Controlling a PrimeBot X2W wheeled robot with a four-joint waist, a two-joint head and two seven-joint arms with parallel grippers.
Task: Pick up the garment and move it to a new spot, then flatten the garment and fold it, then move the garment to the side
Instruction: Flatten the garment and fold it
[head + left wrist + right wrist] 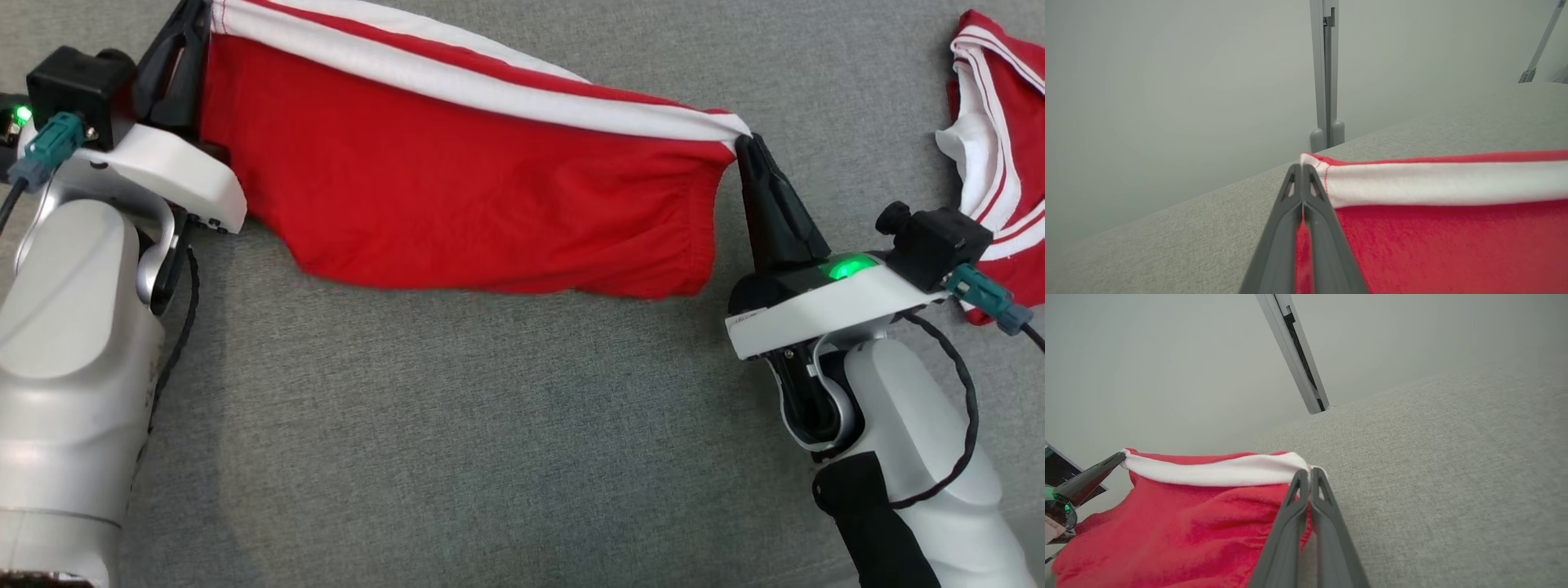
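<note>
Garment (457,204) in the head view spans from 11 to 3 o'clock, stretched by its white-striped edge, with the red cloth sagging below it over the grey tabletop (490,449). You cannot tell whether the low hem touches. Your left fingers (175,57) at 11 o'clock are clamped on one corner, and your right fingers (763,188) at 3 o'clock are clamped on the other. At 2 o'clock an other garment (992,147), red and white, lies crumpled, apart from the held one.

Left wrist view: left fingers (1323,228) are pressed together on the striped corner, and the garment (1433,237) runs off toward 3 o'clock.

Right wrist view: right fingers (1331,531) pinch the white band, the garment (1188,522) drapes toward 8 o'clock, and the left fingers (1090,475) grip at 9 o'clock.
</note>
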